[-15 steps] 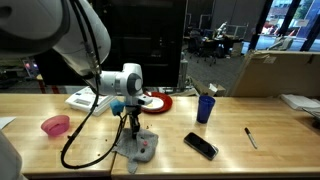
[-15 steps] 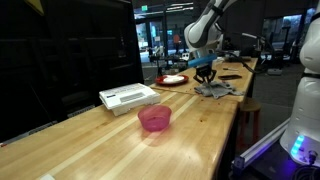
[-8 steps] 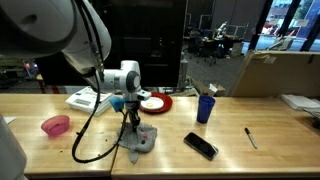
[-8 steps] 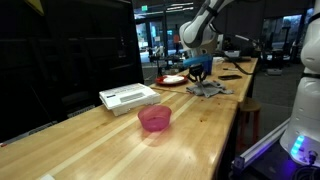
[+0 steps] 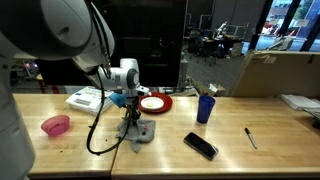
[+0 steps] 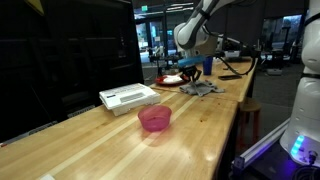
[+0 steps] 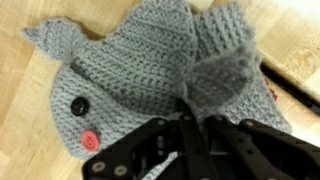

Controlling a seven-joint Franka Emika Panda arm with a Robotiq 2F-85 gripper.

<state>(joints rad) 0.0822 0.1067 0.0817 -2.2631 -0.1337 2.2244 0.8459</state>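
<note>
Grey crocheted yarn toy (image 7: 130, 70) with button eyes sits on light wooden table (image 5: 280, 150), just beside red round plate (image 5: 158, 102). Black gripper (image 7: 190, 112) pressed together, pinching raised fold of toy

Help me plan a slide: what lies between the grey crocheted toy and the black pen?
A flat black smartphone lies between the grey crocheted toy and the black pen, in an exterior view.

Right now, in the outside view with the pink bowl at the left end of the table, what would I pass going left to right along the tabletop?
pink bowl → white box → knitted toy → blue cup → pen
</note>
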